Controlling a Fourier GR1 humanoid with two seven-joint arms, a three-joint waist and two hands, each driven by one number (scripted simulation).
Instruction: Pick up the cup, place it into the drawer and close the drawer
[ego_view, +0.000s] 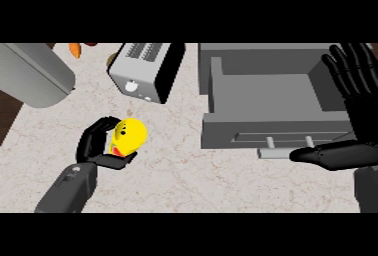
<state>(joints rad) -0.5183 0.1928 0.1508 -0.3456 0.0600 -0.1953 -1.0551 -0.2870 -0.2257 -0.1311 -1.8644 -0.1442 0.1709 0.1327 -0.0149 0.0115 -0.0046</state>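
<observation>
At the far left, a grey rounded appliance (33, 75) hung over the counter (184, 170) edge, with a toaster (144, 70) just right of it; both sat back from the work area. Left hand (100, 145) was at centre-left over the counter, fingers and thumb curled round the yellow cup (129, 134), which lay tilted in the grasp, with a red patch showing low on its side. Cup looked small, rigid and light; smooth rounded wall, so probably slippery – a wrap round the mid-body as shown seemed the sensible hold, rim pinch less so. Couldn't tell whether the cup was off the surface or touching it. Between cup and drawer (277, 100) the marble was bare, so my read was a straight rightward carry had room. Drawer stood pulled out at upper right, grey inside, nothing visible in it; front wall and handle (284, 150) faced the robot, so the cup would need to lift over that lip before lowering. Right hand (354, 75) was at the right edge, fingers straight and spread, holding nothing, with its thumb crossing the handle's right end – it partly covered the drawer's right side
</observation>
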